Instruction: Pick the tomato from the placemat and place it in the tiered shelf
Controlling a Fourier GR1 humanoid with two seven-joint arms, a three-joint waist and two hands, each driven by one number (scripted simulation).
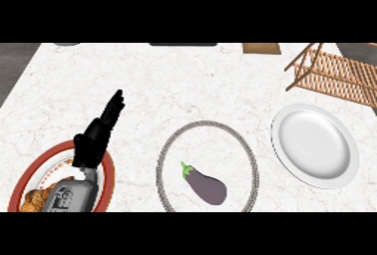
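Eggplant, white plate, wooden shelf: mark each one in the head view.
eggplant (206, 188), head view, middle of its purple body.
white plate (315, 144), head view, bare centre of the plate.
wooden shelf (344, 72), head view, slats of its tier.

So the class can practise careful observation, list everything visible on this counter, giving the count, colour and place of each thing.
counter: one, white marbled, fills the view
placemat: one, round, pale with a grey rim, front centre
aubergine: one, purple with a green stalk, lying on the placemat
white plate: one, white, right of the placemat
red-rimmed plate: one, front left
brown food: one heap, on the red-rimmed plate, kind unclear
tiered shelf: one, brown wood, far right corner
left hand: one, black, fingers straight, above the red-rimmed plate
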